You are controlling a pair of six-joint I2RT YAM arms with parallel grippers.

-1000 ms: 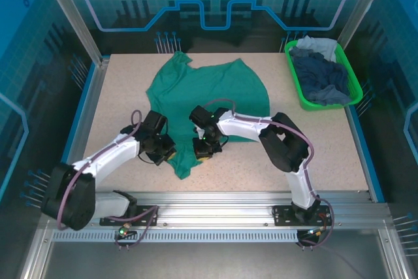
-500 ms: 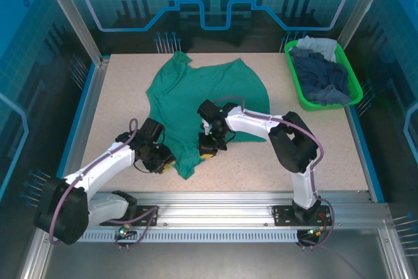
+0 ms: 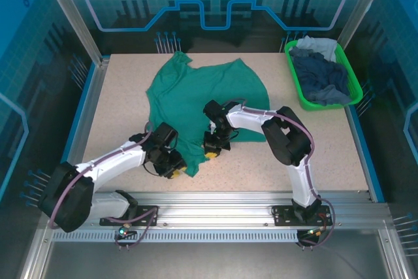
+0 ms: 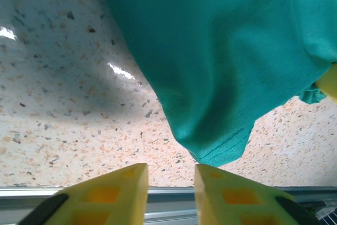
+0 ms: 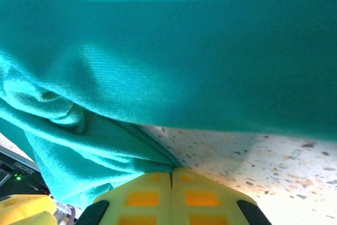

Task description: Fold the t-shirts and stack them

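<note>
Right end effector (image 5: 172, 175) clamps the teal-green cloth t-shirt (image 3: 202, 93) at its hem; left end effector (image 4: 169, 175), apart at the near edge of the worktop (image 3: 326, 148), should take the loose corner squarely.

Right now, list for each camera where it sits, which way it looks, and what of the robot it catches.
Top external: above and behind the bases, looking down on the table, left arm, right arm, teal t-shirt, green basket.
Left wrist: on the left arm, looking past the open left hand at the shirt's hem.
Right wrist: on the right arm, looking down on the cloth, right hand shut on it.
Shared: both wrist views show the same shirt and speckled tabletop.
</note>
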